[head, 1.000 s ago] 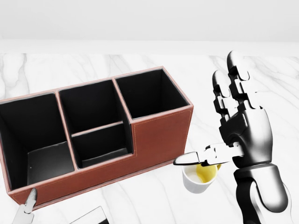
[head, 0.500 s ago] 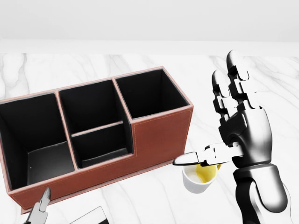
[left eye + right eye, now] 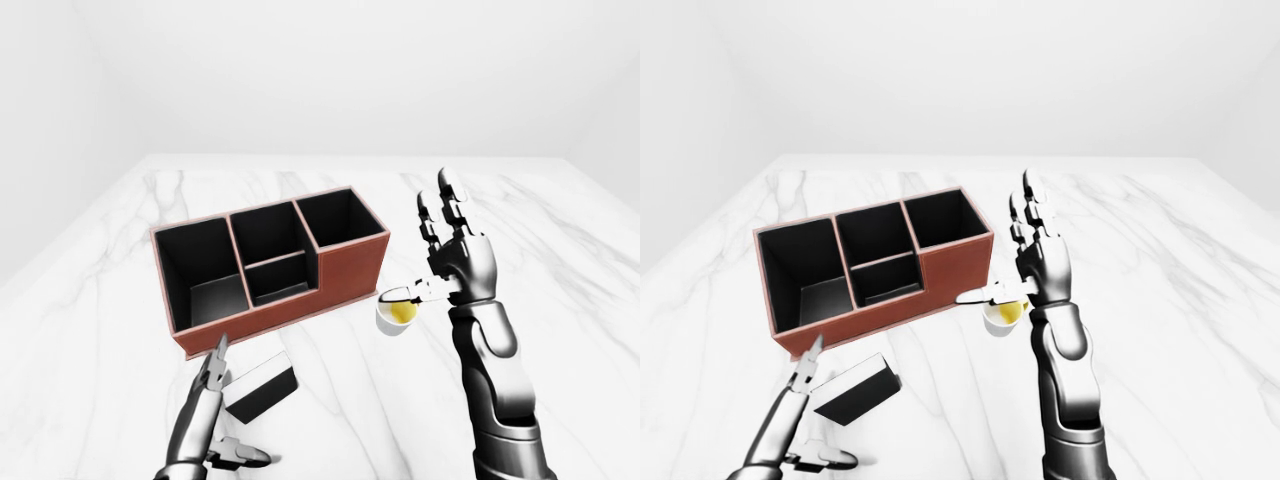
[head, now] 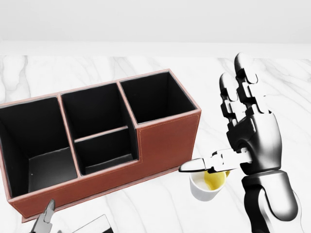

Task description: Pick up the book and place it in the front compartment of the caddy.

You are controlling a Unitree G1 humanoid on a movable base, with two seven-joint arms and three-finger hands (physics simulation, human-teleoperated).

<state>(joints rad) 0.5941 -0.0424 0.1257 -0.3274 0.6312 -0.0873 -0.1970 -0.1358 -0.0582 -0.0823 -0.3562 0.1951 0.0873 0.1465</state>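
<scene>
On the marble table [image 3: 560, 300], the book [image 3: 260, 390] lies just below the caddy [image 3: 270, 265] in left-eye view. Left hand [image 3: 212, 400] beside it w/ fingers spread — not holding. Right hand [image 4: 243, 145] is open, upright — above a cup [image 4: 206, 187].

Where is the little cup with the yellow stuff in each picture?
Left-eye view: the cup sits right of centre, beside the red caddy.
Head view: lower right, under the right hand thumb.
Right-eye view: near the centre.
Shared landmark: the caddy's right end, just left of it.
</scene>
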